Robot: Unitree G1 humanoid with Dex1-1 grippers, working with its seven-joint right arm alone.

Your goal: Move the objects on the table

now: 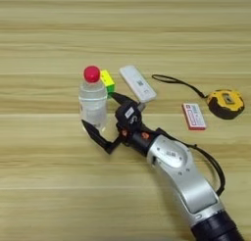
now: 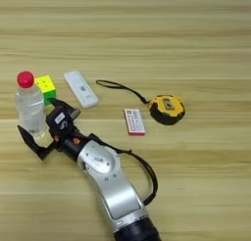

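Table (image 1: 44, 186), mid-span: red-capped bottle (image 1: 93, 102) upright between spread fingers of right gripper (image 1: 105, 118), not yet clamped; puzzle cube (image 1: 107, 82), white remote-like bar (image 1: 138, 83), red-and-white pack (image 1: 194, 116), tape measure (image 1: 225, 103) alongside toward the right edge, apparently awaiting moving.

Neither view shows anything apart from the task's things and the robot. The bench (image 1: 44, 196) fills both pictures to every edge.
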